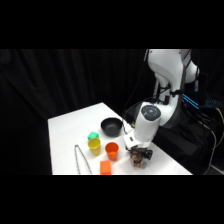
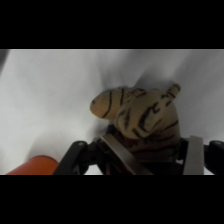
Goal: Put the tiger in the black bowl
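Nearest the bench's front edge we note a blocky orange block (image 1: 105,167) and thin metal tongs (image 1: 79,159), and toward the front right the gripper (image 1: 139,157) closing around the tiger (image 2: 142,117), a lumpy tan soft toy with dark stripes, its metal fingers (image 2: 194,156) at either flank. Behind sit a smooth orange cup (image 1: 112,150), a yellow cup (image 1: 94,146) and a small green piece (image 1: 92,135). Farthest, near the back edge, we see the round, shallow black bowl (image 1: 111,126), well apart from the tiger.

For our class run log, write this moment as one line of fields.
stage: grasping | claw: around tiger, fingers either side | tiger: on table, near edge | black bowl: holds nothing | placed: no
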